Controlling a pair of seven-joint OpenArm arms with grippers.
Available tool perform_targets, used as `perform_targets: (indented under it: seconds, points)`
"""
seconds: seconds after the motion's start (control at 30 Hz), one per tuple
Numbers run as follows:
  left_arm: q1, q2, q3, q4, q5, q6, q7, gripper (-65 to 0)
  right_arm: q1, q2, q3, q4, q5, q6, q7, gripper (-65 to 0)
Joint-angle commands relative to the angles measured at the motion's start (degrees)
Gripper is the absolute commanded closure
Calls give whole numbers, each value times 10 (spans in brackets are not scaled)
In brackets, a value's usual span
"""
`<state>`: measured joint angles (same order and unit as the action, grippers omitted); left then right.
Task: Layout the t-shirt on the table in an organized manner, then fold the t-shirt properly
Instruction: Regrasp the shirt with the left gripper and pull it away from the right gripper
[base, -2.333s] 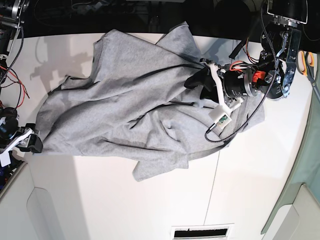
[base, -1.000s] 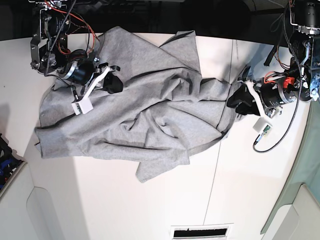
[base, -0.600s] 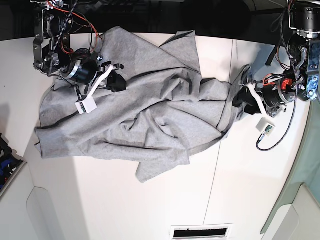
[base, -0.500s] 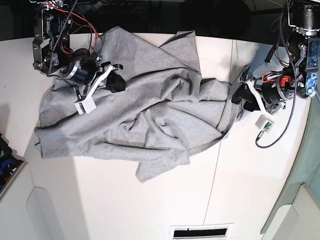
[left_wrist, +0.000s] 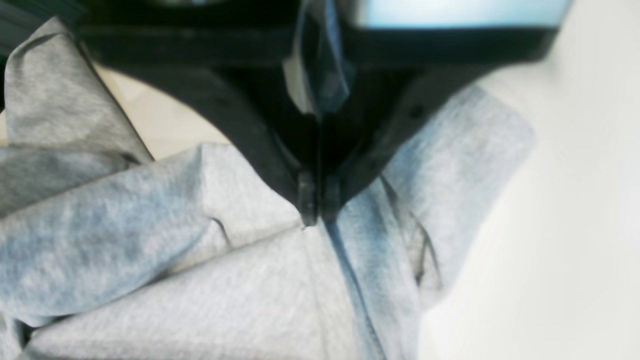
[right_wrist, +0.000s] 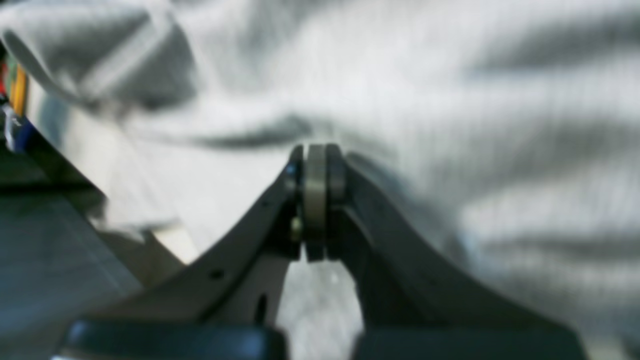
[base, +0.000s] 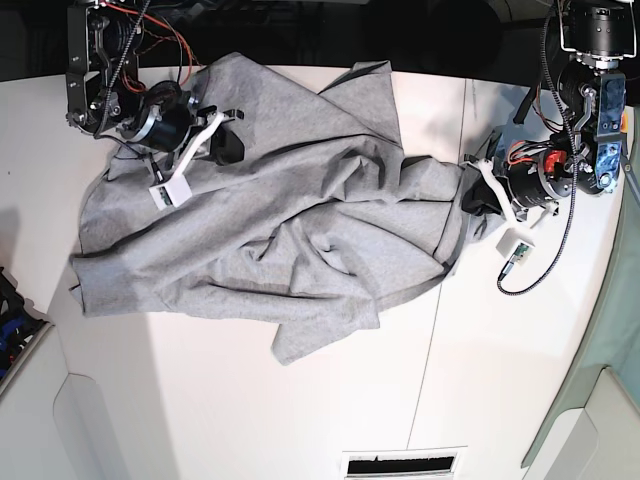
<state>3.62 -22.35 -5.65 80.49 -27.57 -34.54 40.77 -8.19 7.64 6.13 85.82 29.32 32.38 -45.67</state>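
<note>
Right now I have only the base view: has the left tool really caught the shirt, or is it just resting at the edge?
Observer: The left wrist view shows the left tool with its jaws shut. A ridge of shirt is gathered up into the tips, so it looks caught.
Operator: And the right tool, up at the far corner?
Observer: In the right wrist view the right tool has its jaws shut too, with the tips against the shirt. The picture is too blurred to tell whether any cloth is between them.
</note>
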Motion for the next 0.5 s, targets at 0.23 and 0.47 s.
perform_targets:
  seconds: [0.23,0.47]
  points:
    - [-53,-80,-4,9,-59,-9,39,0,-49,32,1,8,-34,4,29,0]
    - [-83,-134,-4,9,-60,-9,43,0,-52,127,4,9,-34,-7,52,0]
